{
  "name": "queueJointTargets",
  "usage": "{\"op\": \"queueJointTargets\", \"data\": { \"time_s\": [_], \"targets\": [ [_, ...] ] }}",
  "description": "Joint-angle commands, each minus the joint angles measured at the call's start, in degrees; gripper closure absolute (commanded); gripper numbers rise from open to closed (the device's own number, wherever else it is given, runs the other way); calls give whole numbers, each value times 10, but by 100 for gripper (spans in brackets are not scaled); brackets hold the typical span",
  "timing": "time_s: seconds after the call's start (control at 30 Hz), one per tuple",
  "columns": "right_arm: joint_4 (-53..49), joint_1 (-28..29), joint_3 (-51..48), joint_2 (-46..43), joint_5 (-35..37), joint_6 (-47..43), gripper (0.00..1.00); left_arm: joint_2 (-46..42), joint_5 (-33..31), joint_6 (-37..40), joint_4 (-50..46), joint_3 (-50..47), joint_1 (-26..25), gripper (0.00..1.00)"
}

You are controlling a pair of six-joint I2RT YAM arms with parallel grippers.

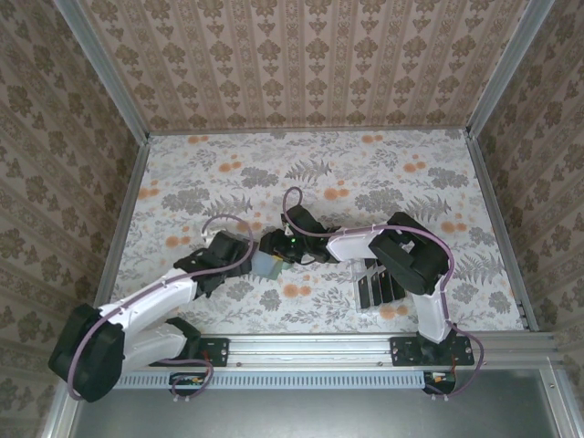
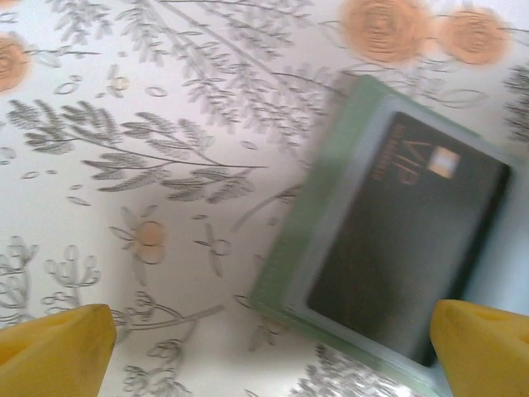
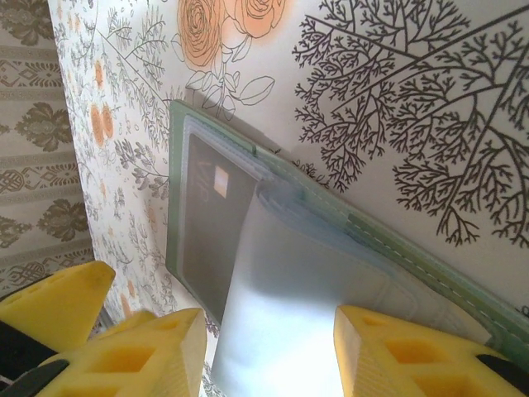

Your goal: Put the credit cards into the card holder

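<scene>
Floral tablecloth (image 1: 365,173) bears the card holder (image 2: 318,190) — right gripper (image 3: 264,356) part open at its pale flap, credit card (image 2: 405,240) inside; left gripper (image 2: 269,347) gapes wide — holder ahead toward its right finger, long axis pointing away

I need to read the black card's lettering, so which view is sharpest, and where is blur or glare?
Left wrist view: sage-green folding wallet and black VIP card are blurred, small print smeared. Right wrist view: floral tablecloth crisp, wallet's pale flap washed out. Top external view: even light, wallet tiny.
</scene>
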Motion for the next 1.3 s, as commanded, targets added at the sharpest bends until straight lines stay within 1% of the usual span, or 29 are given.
{"op": "queueJointTargets", "data": {
  "time_s": [0.0,0.13,0.3,0.43,0.6,1.0,1.27],
  "targets": [
    [-22,-3,12,17,-5,-1,53,22,7,-4,-29,29,30,0],
    [-21,-5,10,19,-6,-2,53,61,27,-7,-28,46,55,0],
    [-24,-6,9,20,-5,-5,53,108,44,-14,-28,64,59,0],
    [-29,-7,4,18,-3,-11,53,112,63,-18,-13,51,57,0],
    [-30,-10,-4,18,-3,-16,53,100,69,-27,-8,30,50,0],
    [-47,-22,-7,20,-3,-29,53,62,80,-63,23,-12,-6,0],
    [-76,-33,0,17,-8,-52,53,75,83,-94,43,-15,-50,0]
  ]
}}
